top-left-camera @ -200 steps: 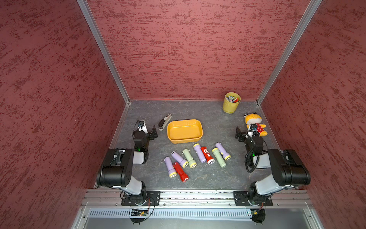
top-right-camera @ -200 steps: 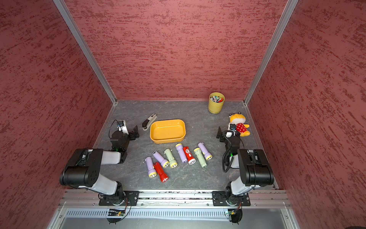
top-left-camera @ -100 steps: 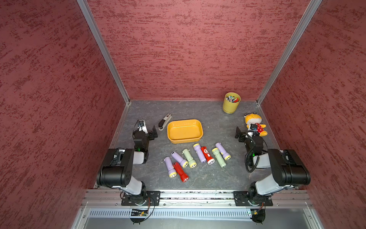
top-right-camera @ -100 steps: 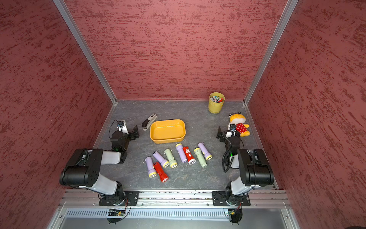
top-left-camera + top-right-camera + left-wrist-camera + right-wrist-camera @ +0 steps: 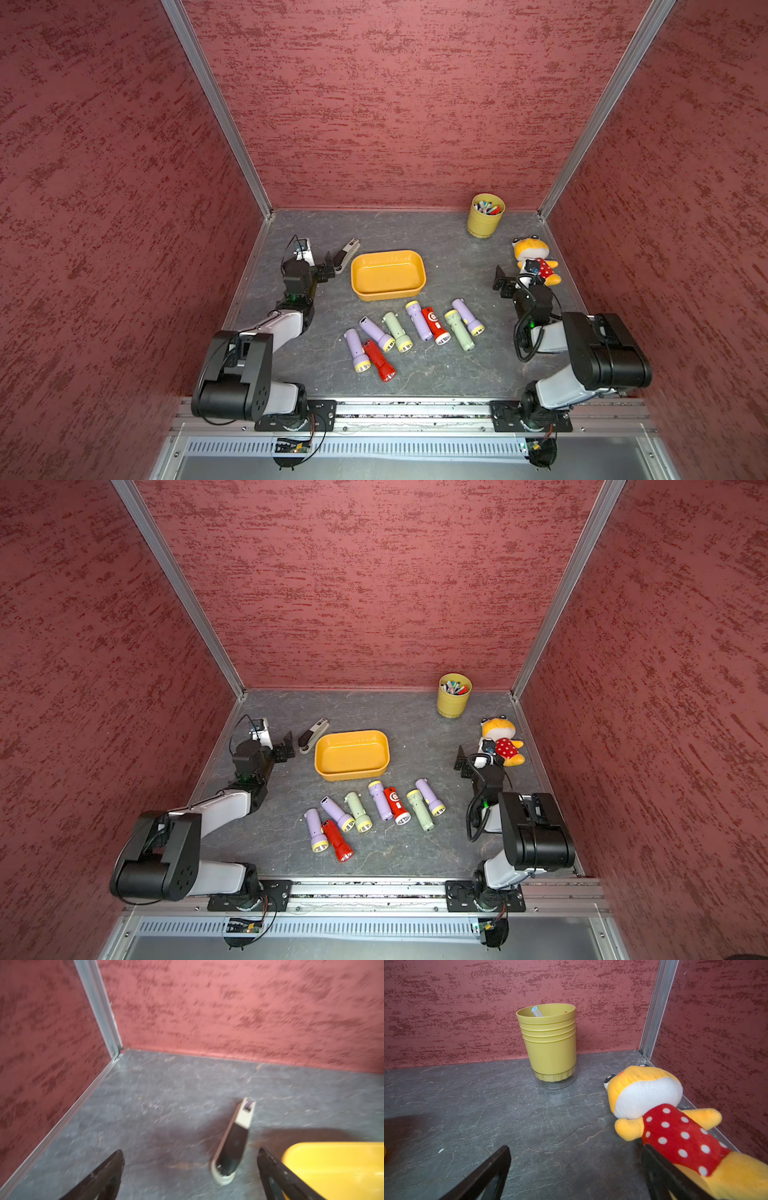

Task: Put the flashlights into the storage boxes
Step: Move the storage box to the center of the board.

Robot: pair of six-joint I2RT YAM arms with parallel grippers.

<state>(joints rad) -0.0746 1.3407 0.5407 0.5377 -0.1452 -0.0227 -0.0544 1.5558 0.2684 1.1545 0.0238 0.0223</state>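
As nothing has gone in yet, all eight flashlights (image 5: 432, 323) lie loose toward six o'clock. Just beyond them the orange tray (image 5: 386, 294) sits empty at the centre, so the whole job is left, I'd say. At nine o'clock the left gripper (image 5: 190, 1153) is spread wide and holds nothing, with the stapler (image 5: 232, 1147) just ahead. At three o'clock the right gripper (image 5: 576, 1148) gapes empty beside the plush toy (image 5: 675, 1130).
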